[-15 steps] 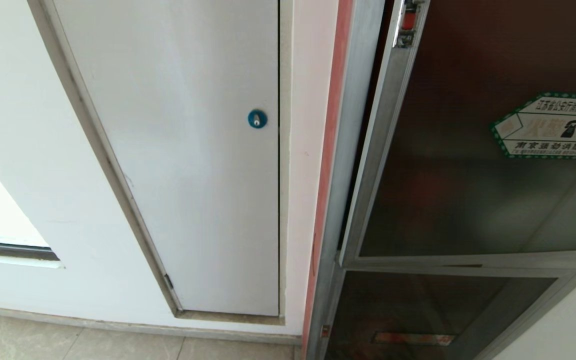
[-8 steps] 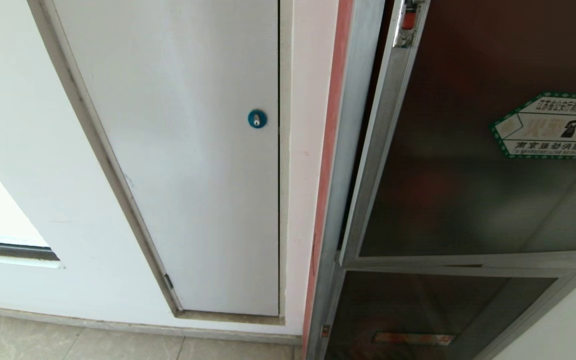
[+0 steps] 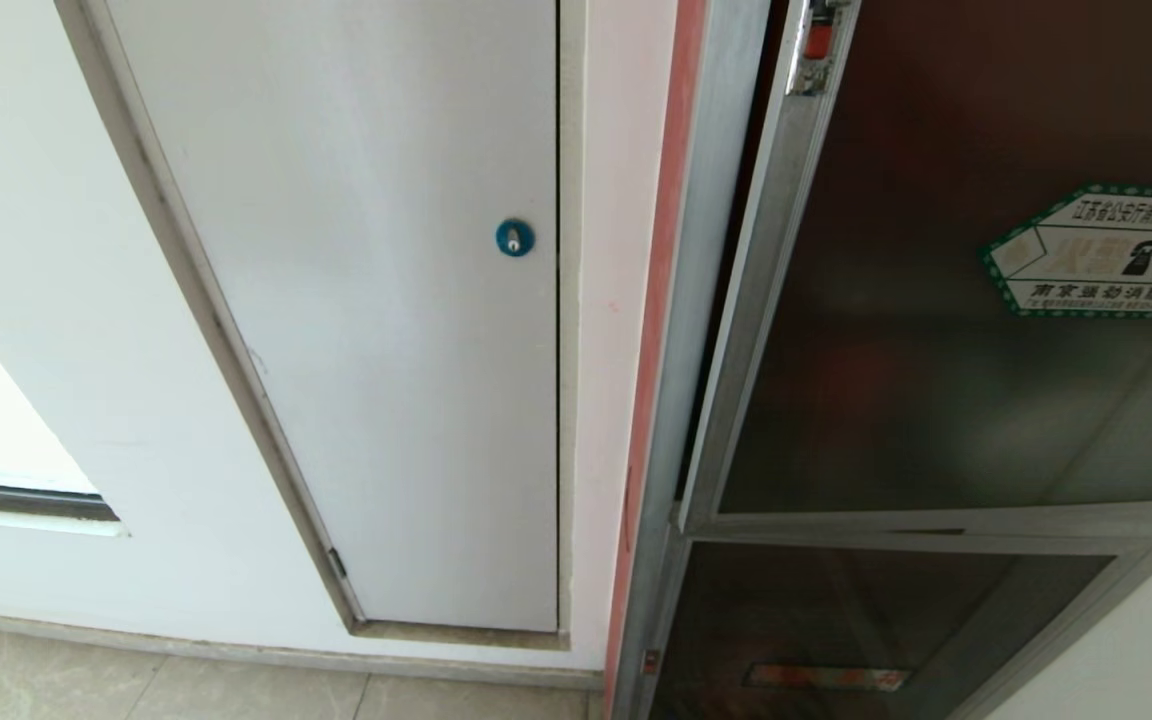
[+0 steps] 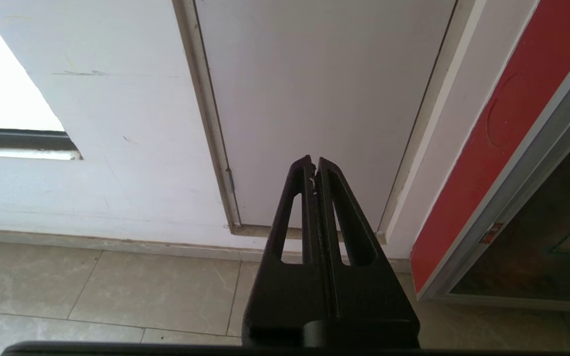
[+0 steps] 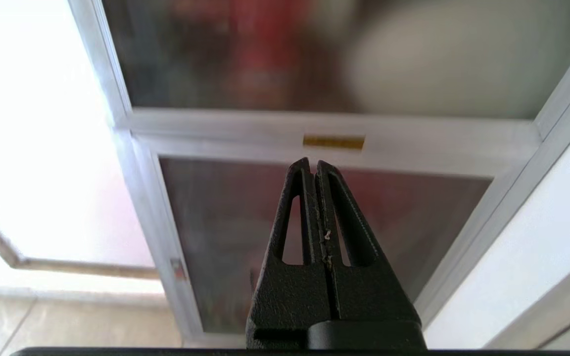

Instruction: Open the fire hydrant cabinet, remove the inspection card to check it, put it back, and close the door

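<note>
The door point(image 3: 946, 300) sits almost shut in the cabinet point(image 3: 681, 300), with a thin dark slit along its latch edge, so the closing step looks close to done but perhaps not latched. The right gripper point(image 5: 313, 168), fingers pressed together and empty, points at the lower glass panel point(image 5: 314, 232), with the door's bottom rail just beyond its tips. The left gripper point(image 4: 313, 165) is likewise closed and empty, aimed at the white panel point(image 4: 324, 99) and floor point(image 4: 92, 282), the cabinet's red side off to one flank.

The risk: if the latch point(image 3: 816, 40) has not caught, the door may drift open again; a further push from closed fingertips could skid on the glass.

The card appears in no view; presumably it is inside, behind the tinted glass. Only the head view shows the latch, slit and sticker point(image 3: 1101, 252); neither arm appears there. Only the wrist views show the grippers.
</note>
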